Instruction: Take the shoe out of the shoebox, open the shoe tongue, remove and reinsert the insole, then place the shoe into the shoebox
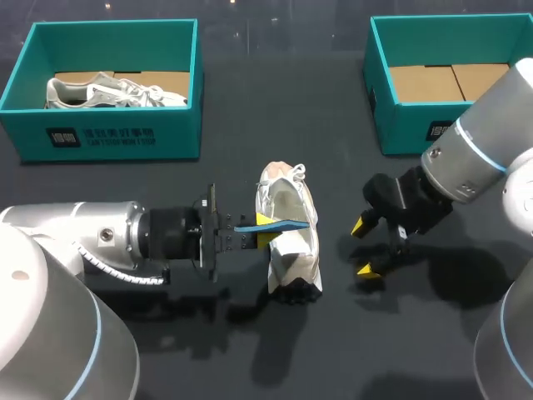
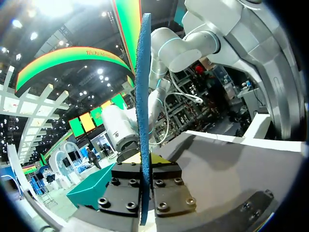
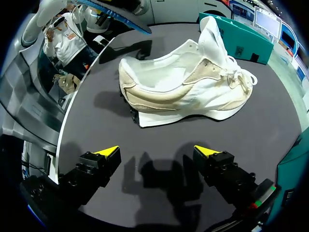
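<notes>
One insole (image 1: 287, 224) clamped in left tool (image 1: 262, 227) over shoe (image 1: 293, 254); right tool (image 1: 363, 247) apart alongside.

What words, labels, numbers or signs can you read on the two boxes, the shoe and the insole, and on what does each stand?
Left box, front wall: a white square mark and a line of white print, too small to read.
Right box, front wall: a white mark, too small to read.
Shoe on the table and insole: no print shows.
</notes>
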